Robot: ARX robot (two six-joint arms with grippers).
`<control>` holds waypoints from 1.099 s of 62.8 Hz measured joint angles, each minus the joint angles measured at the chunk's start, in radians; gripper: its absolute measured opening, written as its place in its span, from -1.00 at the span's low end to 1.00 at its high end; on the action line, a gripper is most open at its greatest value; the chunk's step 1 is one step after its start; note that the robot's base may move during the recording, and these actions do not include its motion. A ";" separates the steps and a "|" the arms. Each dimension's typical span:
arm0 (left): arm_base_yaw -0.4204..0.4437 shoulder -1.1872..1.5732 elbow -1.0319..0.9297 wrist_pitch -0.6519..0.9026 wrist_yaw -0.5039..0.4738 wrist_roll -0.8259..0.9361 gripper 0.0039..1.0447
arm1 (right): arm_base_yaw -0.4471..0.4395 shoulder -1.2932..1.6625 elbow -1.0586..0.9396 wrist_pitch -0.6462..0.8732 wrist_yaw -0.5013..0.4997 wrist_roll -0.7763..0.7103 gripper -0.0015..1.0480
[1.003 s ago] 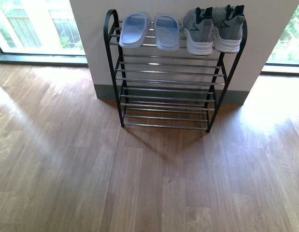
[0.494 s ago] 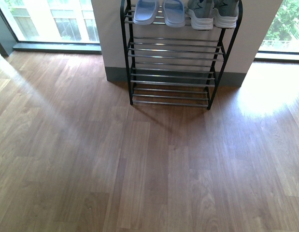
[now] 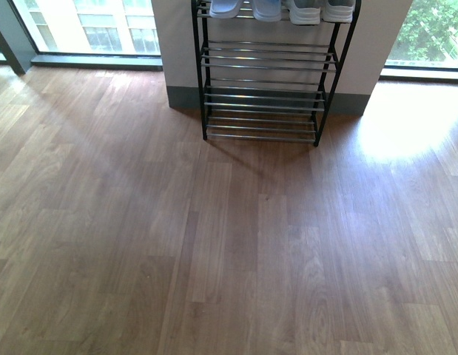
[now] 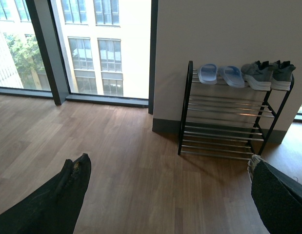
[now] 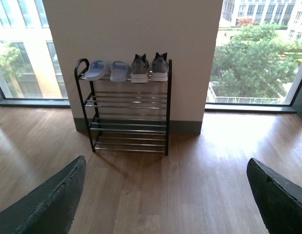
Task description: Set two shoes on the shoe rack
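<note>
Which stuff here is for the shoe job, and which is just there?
For the job:
- grey knit sneakers with white soles
- pale blue rubber slides
- black metal-tube shoe rack with silver rod shelves

Just there:
- brown wooden floor
- big glass windows
- white wall

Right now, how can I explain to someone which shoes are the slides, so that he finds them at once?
Find the black metal shoe rack against the white wall between the windows. All the shoes stand on its top shelf. The pale blue slides take the half beside the rack's rounded black corner; unlike the grey sneakers next to them, they are flat, open-backed and without laces.
</note>
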 joint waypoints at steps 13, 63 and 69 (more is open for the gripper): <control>0.000 0.000 0.000 0.000 0.002 0.000 0.83 | 0.000 -0.001 0.000 0.000 0.003 0.000 0.82; 0.000 0.000 0.000 0.000 -0.002 0.000 0.83 | 0.000 -0.002 0.000 0.000 0.000 0.000 0.82; 0.000 0.000 0.000 0.000 -0.001 0.000 0.83 | 0.000 -0.002 0.000 0.000 0.000 0.000 0.82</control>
